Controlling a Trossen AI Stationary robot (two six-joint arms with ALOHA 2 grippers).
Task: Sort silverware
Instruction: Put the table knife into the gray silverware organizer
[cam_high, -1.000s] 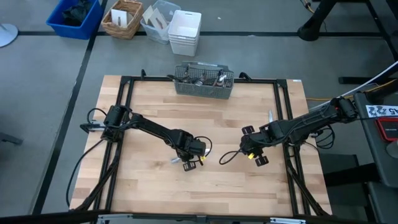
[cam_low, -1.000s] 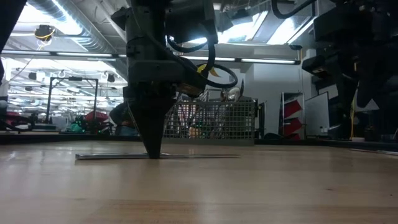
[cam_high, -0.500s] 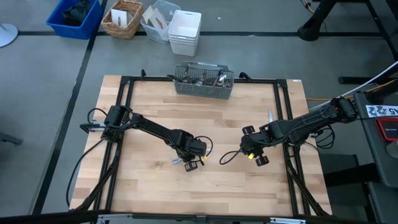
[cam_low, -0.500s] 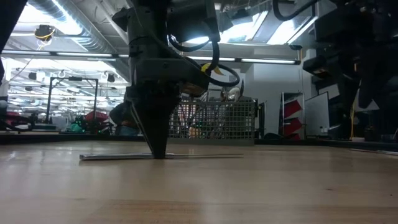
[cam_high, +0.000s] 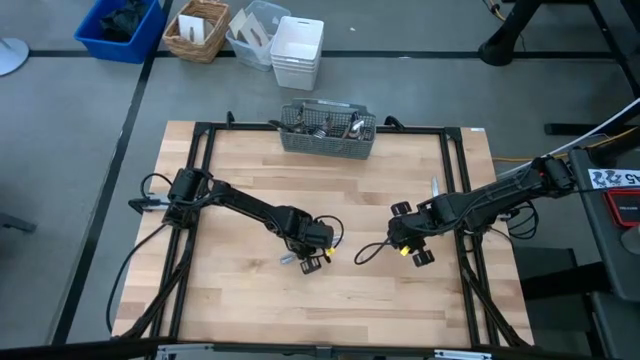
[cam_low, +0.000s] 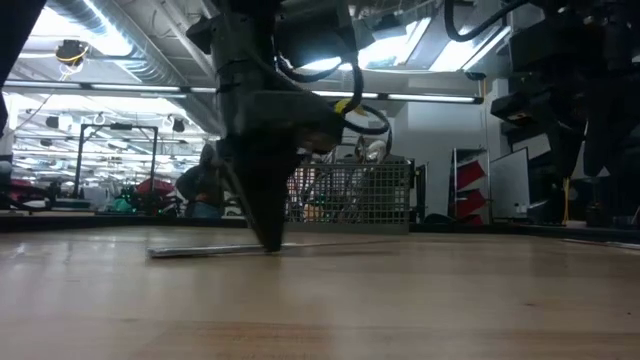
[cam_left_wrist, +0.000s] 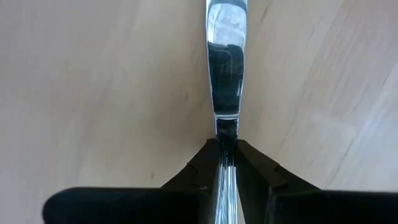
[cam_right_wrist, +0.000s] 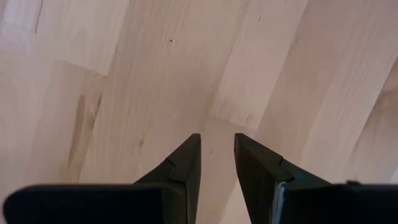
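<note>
1. The knife (cam_left_wrist: 226, 74) lies flat on the tabletop (cam_high: 250, 170) near its middle, pinched between the fingers of the left claw (cam_high: 311, 256); its long axis runs straight out ahead of that claw.
2. The right claw (cam_high: 399, 241) hovers well apart, jaws parted and holding nothing, so the left arm is the nearer.
3. The caddy (cam_high: 327, 130) at the far edge already holds silverware; which compartment suits the knife I cannot tell.

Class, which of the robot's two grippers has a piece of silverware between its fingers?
The left gripper: its fingers pinch a table knife lying on the wooden table. The right gripper holds nothing.
</note>
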